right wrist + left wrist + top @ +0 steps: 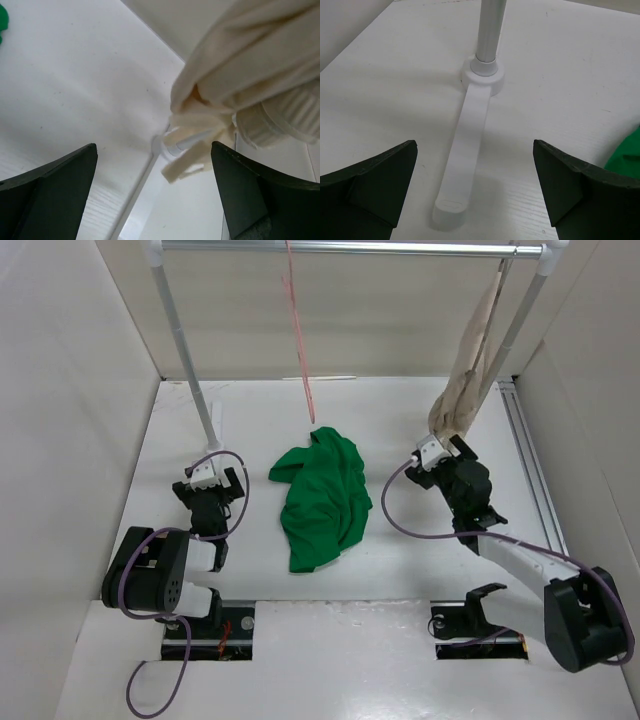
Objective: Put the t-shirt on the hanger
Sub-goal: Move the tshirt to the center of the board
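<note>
The bright green t-shirt [322,500] lies crumpled on the white table between the two arms. Its edge shows at the right of the left wrist view [626,156] and at the top left corner of the right wrist view [2,20]. The thin pink hanger [298,330] hangs from the rail at the back, above and behind the shirt. My left gripper [212,478] [475,150] is open and empty, left of the shirt, facing the rack's foot. My right gripper [445,452] [154,150] is open and empty, right of the shirt, just below the beige garment.
A clothes rack spans the back: top rail [350,248], left pole [185,340] [490,30] with a flat white foot [467,150], right pole [515,330]. A beige garment [470,370] [250,60] hangs at the right end. Cream walls stand on both sides.
</note>
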{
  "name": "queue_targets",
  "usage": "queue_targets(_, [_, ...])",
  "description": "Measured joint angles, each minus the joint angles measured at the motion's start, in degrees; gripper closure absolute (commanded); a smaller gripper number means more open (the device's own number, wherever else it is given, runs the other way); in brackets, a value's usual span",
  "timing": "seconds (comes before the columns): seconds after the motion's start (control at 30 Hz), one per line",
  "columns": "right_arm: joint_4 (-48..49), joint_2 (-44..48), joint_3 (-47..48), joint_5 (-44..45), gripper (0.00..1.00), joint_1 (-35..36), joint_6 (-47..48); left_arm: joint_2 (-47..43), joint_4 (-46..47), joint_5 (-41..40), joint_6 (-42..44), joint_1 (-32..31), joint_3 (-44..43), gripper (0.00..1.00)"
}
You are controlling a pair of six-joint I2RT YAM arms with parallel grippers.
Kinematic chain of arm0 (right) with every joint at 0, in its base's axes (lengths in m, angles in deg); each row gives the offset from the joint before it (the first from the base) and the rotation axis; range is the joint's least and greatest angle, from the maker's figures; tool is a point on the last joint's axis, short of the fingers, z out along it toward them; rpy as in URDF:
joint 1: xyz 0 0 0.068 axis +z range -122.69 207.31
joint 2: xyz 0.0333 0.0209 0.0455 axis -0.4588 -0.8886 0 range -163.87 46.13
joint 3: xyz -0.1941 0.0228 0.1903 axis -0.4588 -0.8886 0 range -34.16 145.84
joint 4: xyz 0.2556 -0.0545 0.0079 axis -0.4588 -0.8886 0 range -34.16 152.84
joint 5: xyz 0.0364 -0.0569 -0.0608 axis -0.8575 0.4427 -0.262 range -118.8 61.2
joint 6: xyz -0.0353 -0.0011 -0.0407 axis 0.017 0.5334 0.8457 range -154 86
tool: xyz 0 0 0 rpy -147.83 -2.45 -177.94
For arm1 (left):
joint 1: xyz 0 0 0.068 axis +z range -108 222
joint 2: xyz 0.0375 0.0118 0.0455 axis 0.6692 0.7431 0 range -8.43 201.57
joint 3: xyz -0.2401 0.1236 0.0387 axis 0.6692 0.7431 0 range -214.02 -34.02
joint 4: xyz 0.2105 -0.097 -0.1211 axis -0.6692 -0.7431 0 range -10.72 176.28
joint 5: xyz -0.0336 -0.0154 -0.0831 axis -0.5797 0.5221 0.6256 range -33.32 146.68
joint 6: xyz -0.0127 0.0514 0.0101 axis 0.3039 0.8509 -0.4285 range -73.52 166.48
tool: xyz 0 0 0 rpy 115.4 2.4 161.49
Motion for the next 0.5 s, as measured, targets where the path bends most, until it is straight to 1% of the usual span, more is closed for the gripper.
queue_targets(0.17, [-3.9,3.6,-0.3,1.2,0.0,3.1,0.5,0.0,0.0,0.7,0.2,0.0,0.0,0.0])
queue_targets(0.27, [-7.9,4.7,0.0,1.6,0.0,6.1,1.1,-2.1,-0.9,4.2,2.3,0.0,0.0,0.0])
queue_targets(0.33, [-11.0,5.3,0.5,2.0,0.0,8.5,1.6,-7.1,-2.2,7.5,4.0,0.0,0.0,0.0])
queue_targets(0.5, [-17.0,8.5,1.2,3.1,0.0,14.9,2.6,-27.1,-8.7,15.8,10.5,-0.1,-1.0,0.0])
